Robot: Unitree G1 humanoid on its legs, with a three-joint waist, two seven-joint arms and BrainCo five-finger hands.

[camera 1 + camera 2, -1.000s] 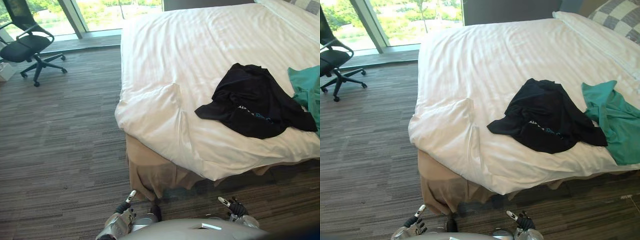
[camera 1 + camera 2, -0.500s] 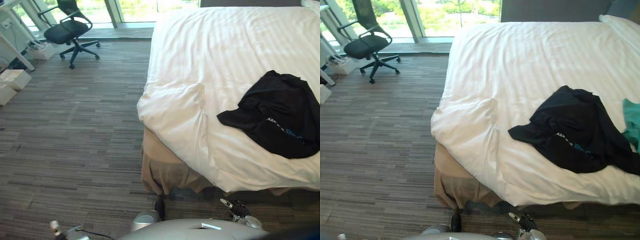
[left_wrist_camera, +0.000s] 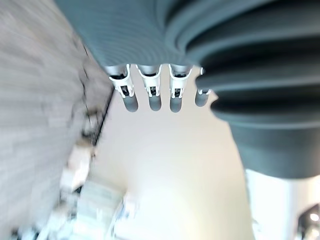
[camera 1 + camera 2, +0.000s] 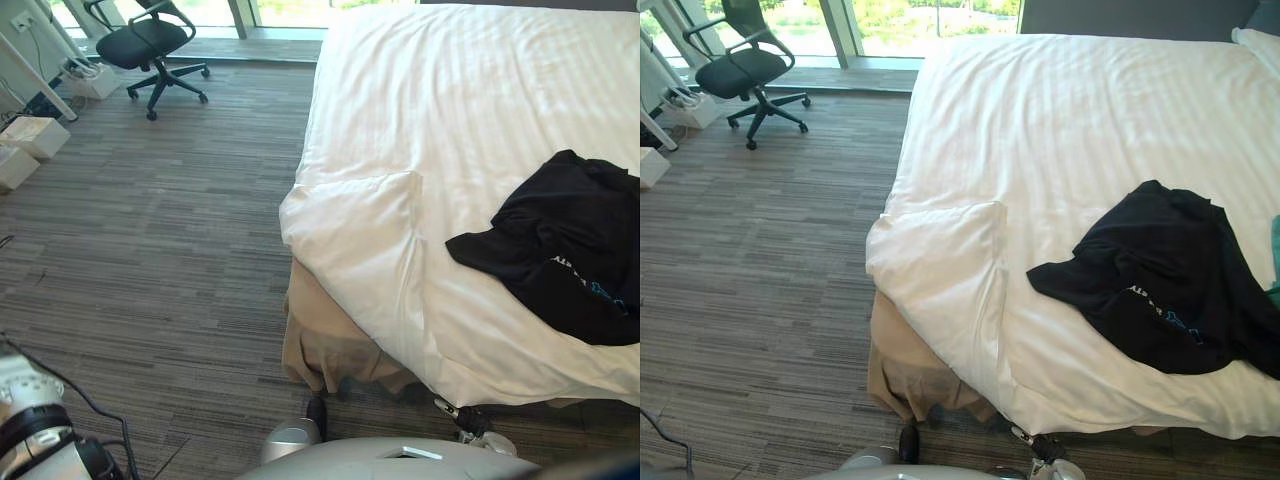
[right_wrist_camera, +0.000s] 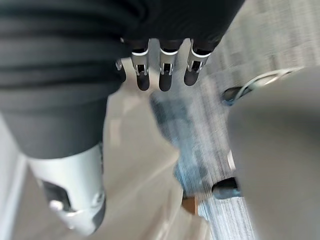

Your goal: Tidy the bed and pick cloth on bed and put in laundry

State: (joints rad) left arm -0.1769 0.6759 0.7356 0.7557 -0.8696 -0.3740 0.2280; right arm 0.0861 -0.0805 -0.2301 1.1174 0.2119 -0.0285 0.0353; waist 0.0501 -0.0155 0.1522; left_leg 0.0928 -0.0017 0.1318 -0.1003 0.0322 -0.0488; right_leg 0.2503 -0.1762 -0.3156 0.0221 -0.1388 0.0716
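Far ahead of the left hand [image 3: 154, 97], on its outer side, an office chair [image 4: 150, 42] stands by the window. Two pale boxes [image 4: 35, 135] lie on the carpet [image 4: 170, 250], somewhat nearer to this hand. The left hand is raised out to the left side with its fingers straight and loose, and it holds nothing.

Ahead of both hands, and between them, is the near corner of the bed [image 4: 480, 100]. There the white duvet [image 4: 360, 235] is turned back in a flap, and the beige bed skirt [image 4: 320, 345] shows under it. The right hand [image 5: 168, 75] hangs low, just before the bed's edge and below the mattress. Its fingers are relaxed too, and empty.

The black cloth [image 4: 1170, 275] lies crumpled on the duvet, ahead of the right hand and out to its outer side, well apart from it. A thin strip of teal cloth [image 4: 1275, 262] shows just beside it, on the side away from the hand.

I judge that the step in hand is the swing of the left arm up and out, away from the bed. To pick up the black cloth, the robot should come closer and more to the right, until the cloth is straight before the right hand. The hand should then rise above the bed's edge and come down on the thick, bunched middle. It should close on the garment alone, not on the duvet under it. The flap can be flattened afterwards with the right hand, which is nearer to it.
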